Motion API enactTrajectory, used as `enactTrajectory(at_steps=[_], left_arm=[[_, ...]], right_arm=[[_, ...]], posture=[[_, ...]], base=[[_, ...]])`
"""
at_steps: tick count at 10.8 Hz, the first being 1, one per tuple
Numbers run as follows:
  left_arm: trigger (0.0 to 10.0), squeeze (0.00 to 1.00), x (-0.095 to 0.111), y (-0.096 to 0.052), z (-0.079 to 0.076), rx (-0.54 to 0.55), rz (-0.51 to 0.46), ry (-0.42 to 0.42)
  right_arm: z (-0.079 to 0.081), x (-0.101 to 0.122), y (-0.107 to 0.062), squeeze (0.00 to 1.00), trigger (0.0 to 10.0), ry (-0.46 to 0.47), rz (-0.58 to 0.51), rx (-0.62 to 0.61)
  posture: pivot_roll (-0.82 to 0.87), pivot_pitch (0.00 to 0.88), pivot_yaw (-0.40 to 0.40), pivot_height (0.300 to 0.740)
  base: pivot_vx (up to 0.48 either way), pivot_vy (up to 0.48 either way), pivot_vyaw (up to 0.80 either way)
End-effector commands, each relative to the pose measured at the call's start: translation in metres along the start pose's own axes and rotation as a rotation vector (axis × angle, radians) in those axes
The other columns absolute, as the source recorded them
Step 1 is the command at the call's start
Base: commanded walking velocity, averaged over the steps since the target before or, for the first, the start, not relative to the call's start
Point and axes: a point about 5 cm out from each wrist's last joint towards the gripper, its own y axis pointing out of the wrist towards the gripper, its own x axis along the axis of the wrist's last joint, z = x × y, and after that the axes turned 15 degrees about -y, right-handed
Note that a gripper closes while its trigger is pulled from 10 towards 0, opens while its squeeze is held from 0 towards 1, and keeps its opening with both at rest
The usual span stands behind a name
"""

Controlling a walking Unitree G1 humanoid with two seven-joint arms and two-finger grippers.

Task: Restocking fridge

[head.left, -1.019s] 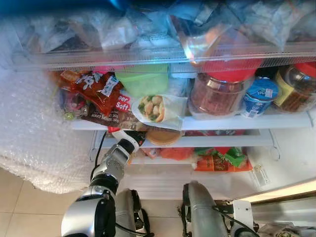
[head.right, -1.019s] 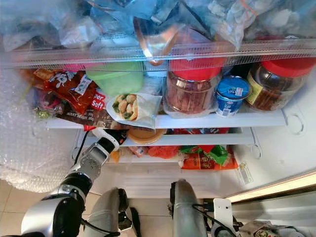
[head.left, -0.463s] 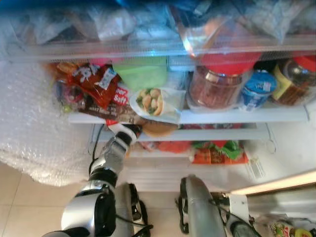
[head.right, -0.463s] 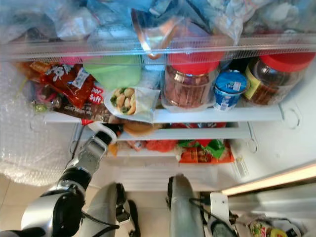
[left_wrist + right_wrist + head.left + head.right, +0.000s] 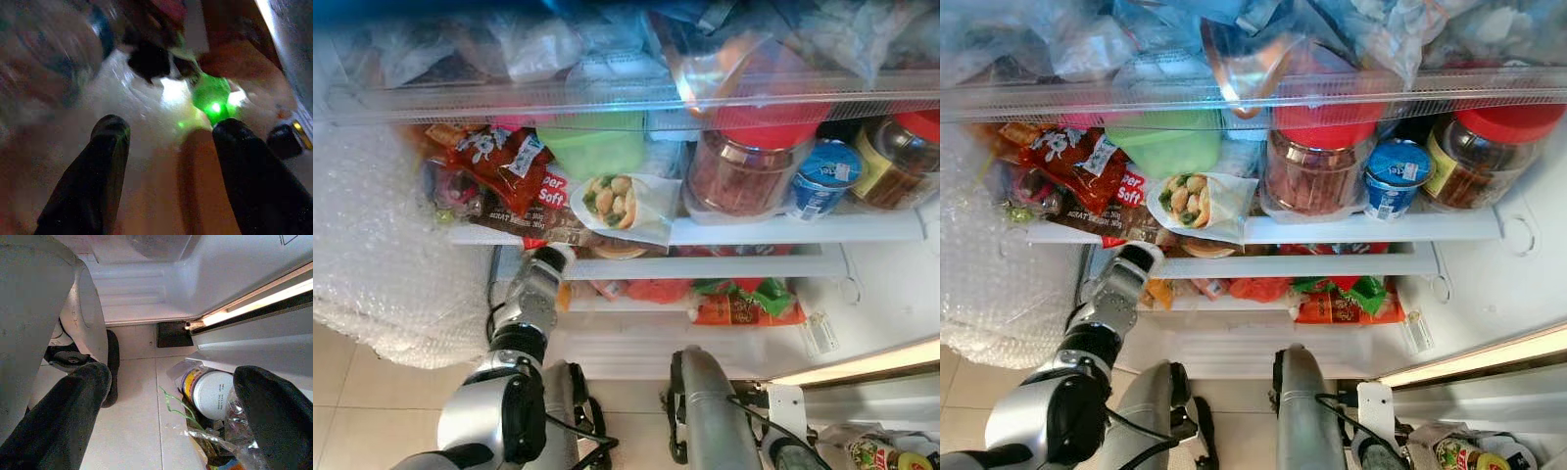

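Under the second shelf (image 5: 754, 233), your left gripper (image 5: 168, 147), fingers spread and empty, has reached further in; the container (image 5: 622, 252) stays stocked.

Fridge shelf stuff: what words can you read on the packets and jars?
"per Soft": red and white packet on the middle shelf.
Dark packet under it: white print, too small to read.
Blue tub: label too blurred to read.
Red snack bag: pictures and marks, unreadable.
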Motion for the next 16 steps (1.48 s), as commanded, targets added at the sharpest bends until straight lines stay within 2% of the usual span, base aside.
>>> enactTrajectory(at_steps=[1, 2, 5, 7, 11, 14, 16], left_arm=[[10.0, 0.0, -0.001, -0.009, 0.007, 0.001, 0.016, -0.04], [10.0, 0.0, -0.002, -0.012, 0.007, -0.021, 0.023, -0.059], [10.0, 0.0, 0.008, -0.023, 0.009, -0.044, -0.028, -0.03], [10.0, 0.0, 0.006, -0.031, 0.008, -0.069, -0.001, -0.025], [10.0, 0.0, 0.001, -0.051, 0.007, -0.111, 0.092, 0.141], [10.0, 0.0, 0.0, -0.052, 0.006, -0.11, 0.095, 0.147], [10.0, 0.0, -0.002, -0.066, -0.003, -0.178, 0.166, 0.306]], right_arm=[[0.01, -0.013, -0.005, 0.0, 10.0, 0.006, 0.046, 0.027], [0.01, -0.013, -0.005, 0.0, 10.0, 0.007, 0.046, 0.026], [0.01, -0.012, -0.004, 0.0, 10.0, 0.01, 0.043, 0.025], [0.009, -0.012, -0.004, 0.0, 10.0, 0.009, 0.039, 0.025], [0.009, -0.012, -0.004, 0.0, 10.0, 0.011, 0.039, 0.022], [0.009, -0.012, -0.004, 0.0, 10.0, 0.011, 0.039, 0.021], [0.01, -0.012, -0.004, 0.0, 10.0, 0.013, 0.037, 0.016]], posture=[[-0.1, 0.173, 0.067, 0.645], [-0.1, 0.173, 0.067, 0.645], [-0.1, 0.173, 0.067, 0.645], [-0.1, 0.172, 0.065, 0.645], [-0.1, 0.172, 0.068, 0.645], [-0.1, 0.172, 0.068, 0.645], [-0.11, 0.172, 0.08, 0.645]], base=[[0.0, 0.0, 0.0], [0.0, 0.0, 0.0], [0.0, 0.0, 0.0], [0.0, 0.0, 0.0], [0.0, 0.0, 0.0], [0.0, 0.0, 0.0], [0.0, 0.0, 0.0]])
